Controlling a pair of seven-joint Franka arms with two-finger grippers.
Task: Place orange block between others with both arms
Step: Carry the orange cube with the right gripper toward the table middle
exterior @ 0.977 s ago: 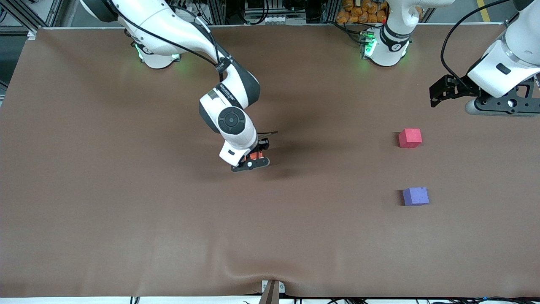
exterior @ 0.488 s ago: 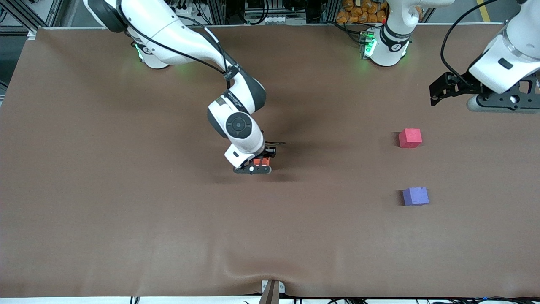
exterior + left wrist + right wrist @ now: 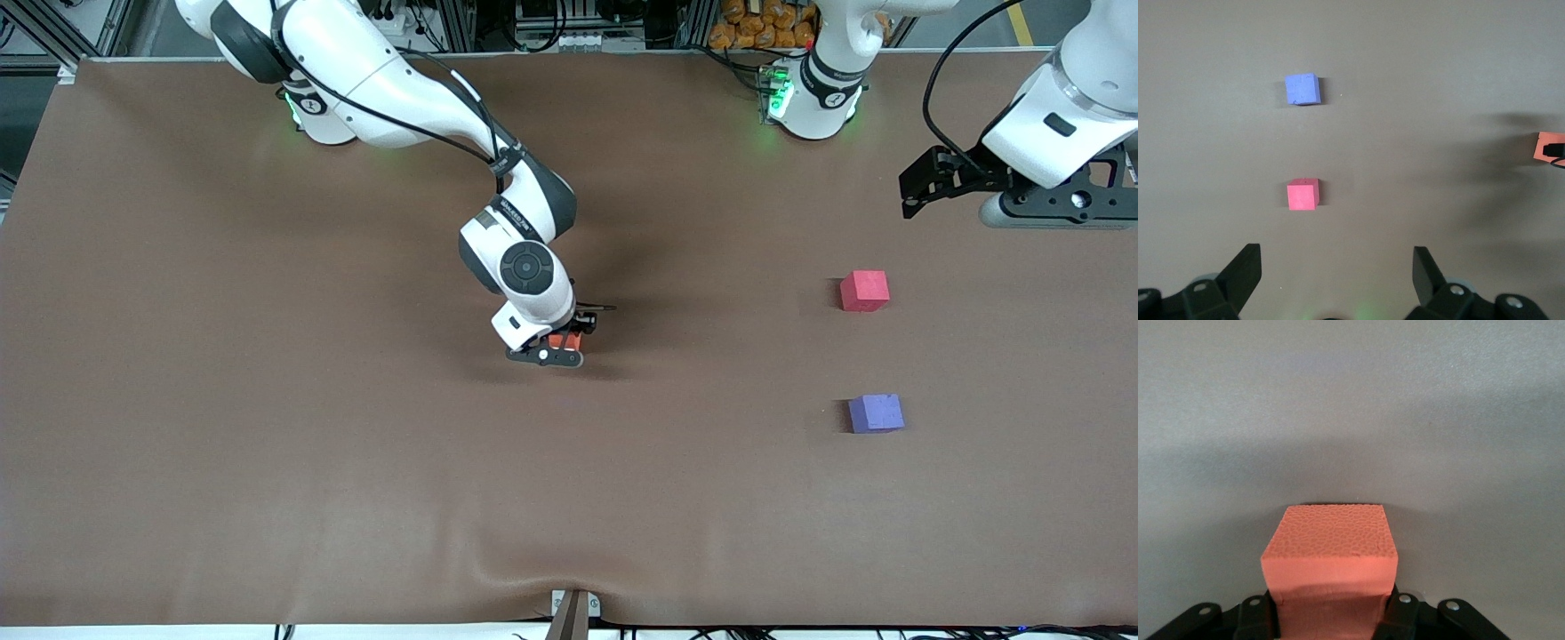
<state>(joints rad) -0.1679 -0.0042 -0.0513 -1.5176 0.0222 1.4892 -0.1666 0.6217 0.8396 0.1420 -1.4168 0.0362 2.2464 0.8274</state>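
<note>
The right claw point(image 3: 558, 348) is clamping the orange block point(image 3: 1329, 570) over the counter's point(image 3: 267, 444) middle. The left claw point(image 3: 1335, 270) is hanging apart near the counter's left-arm end, above the pinkish-red cube point(image 3: 864, 291).

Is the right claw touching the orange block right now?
Touching. The right wrist view shows the right claw with its fingers pressed against both sides of the orange block.

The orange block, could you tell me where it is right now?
The orange block is held in the shut right gripper over mid-table, well toward the right arm's end from the red cube.
</note>
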